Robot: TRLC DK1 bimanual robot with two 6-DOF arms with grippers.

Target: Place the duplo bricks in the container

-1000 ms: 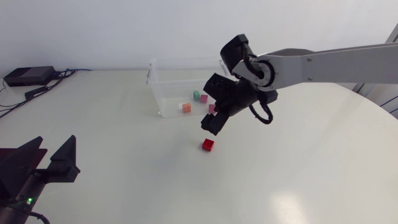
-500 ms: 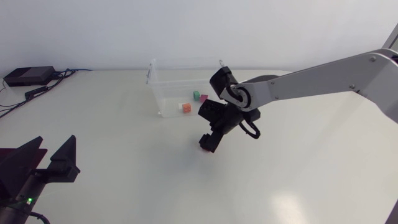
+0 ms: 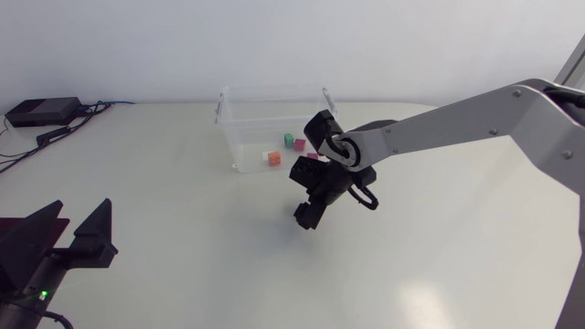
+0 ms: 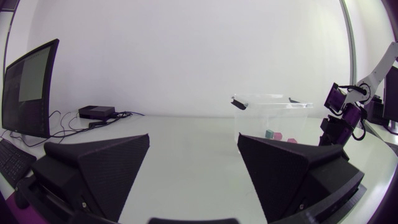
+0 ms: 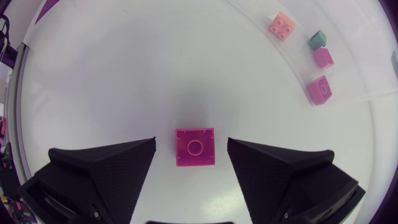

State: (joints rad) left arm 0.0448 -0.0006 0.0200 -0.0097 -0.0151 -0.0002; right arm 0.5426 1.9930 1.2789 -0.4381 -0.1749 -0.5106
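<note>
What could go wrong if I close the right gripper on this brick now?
The brick lies between the open fingers of the right gripper, about midway, so closing should pinch it rather than shove or twist it. Afterwards, the container wall stands tall beside the spot; a low carry could clip its rim.

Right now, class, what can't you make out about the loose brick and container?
Head view: the loose brick is hidden under the right gripper; only the right wrist view shows it.
Head view: the right arm overlaps one end of the container, partly hiding bricks inside.
Left wrist view: a finger of the left gripper cuts off the container's base.
</note>
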